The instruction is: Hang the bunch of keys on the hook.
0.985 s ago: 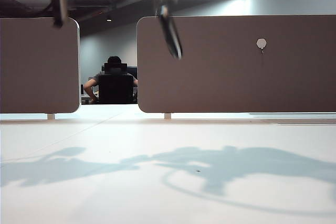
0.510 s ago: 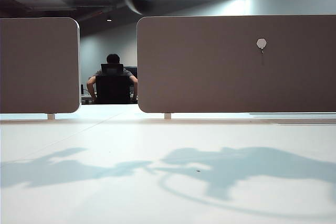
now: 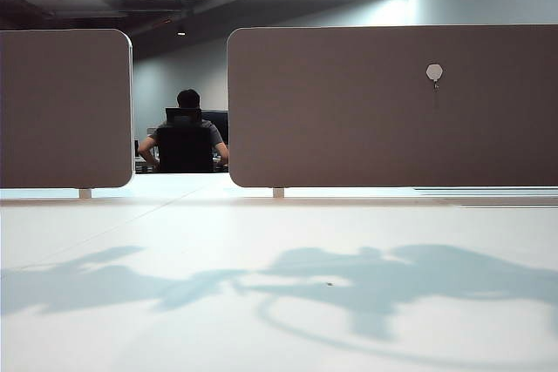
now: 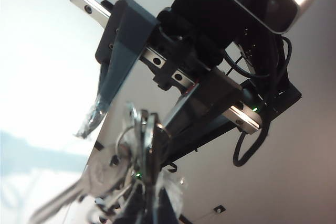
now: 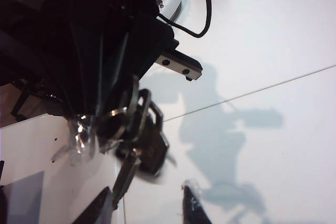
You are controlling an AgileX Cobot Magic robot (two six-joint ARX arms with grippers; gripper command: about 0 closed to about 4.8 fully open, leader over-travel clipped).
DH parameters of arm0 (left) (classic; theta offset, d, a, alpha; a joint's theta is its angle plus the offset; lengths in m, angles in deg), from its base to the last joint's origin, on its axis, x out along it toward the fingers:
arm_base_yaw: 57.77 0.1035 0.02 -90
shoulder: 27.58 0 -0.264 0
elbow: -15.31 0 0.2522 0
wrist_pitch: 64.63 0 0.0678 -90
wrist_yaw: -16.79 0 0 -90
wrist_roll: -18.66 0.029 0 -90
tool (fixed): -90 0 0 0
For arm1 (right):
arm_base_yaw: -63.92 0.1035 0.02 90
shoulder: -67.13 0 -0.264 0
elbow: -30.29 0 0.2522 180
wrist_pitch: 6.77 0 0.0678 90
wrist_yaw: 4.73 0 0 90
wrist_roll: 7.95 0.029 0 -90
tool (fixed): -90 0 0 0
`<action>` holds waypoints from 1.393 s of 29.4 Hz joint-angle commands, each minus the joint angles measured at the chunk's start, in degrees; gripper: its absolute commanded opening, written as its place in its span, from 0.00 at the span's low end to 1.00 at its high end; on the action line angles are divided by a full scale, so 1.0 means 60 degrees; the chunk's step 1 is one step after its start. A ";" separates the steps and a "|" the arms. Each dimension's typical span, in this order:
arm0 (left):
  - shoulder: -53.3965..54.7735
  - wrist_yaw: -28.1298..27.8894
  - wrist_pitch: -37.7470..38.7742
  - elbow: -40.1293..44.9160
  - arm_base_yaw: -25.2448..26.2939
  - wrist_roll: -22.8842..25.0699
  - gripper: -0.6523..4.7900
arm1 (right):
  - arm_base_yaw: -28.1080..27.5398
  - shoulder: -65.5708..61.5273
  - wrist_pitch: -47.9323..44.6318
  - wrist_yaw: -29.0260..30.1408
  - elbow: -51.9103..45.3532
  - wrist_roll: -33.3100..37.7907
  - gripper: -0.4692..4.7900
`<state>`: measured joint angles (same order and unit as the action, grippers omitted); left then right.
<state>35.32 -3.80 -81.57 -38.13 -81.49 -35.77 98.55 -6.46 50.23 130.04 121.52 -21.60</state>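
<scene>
- Above the table point(image 3: 131, 224), the bunch of keys point(image 4: 113, 166) is held clamped in the left gripper point(image 4: 149, 203); the right gripper point(image 5: 146, 203) is set with its jaws apart around the bunch, with nothing seen gripped.
- A handover between the arms is judged to be in hand; the hook point(image 3: 434, 72) on the brown panel point(image 3: 349, 128) is bare.
- Next, a firm hold on the fob is called for, with the ring left free.
- Both grippers and the keys are shown only by the wrist views; the hook is shown only by the exterior view, where just shadows of the arms and a piece of an arm with its cable at the top edge are seen.
</scene>
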 commanded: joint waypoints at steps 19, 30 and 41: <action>-0.0029 -0.0390 0.0619 -0.0044 -0.0015 0.1257 0.11 | 0.0022 -0.0015 -0.0277 0.0095 0.0036 0.0058 0.21; -0.0029 -0.0386 0.0594 -0.0044 -0.0015 0.1428 0.11 | 0.0015 -0.0138 -0.0240 -0.0062 0.0033 -0.0011 0.36; -0.0029 -0.0433 0.0521 -0.0044 -0.0015 0.1483 0.11 | 0.0025 -0.0368 -0.0215 -0.0113 0.0033 0.0029 0.36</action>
<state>35.34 -6.30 -76.96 -38.13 -81.51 -27.40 98.55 -8.75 49.36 128.64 121.50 -21.47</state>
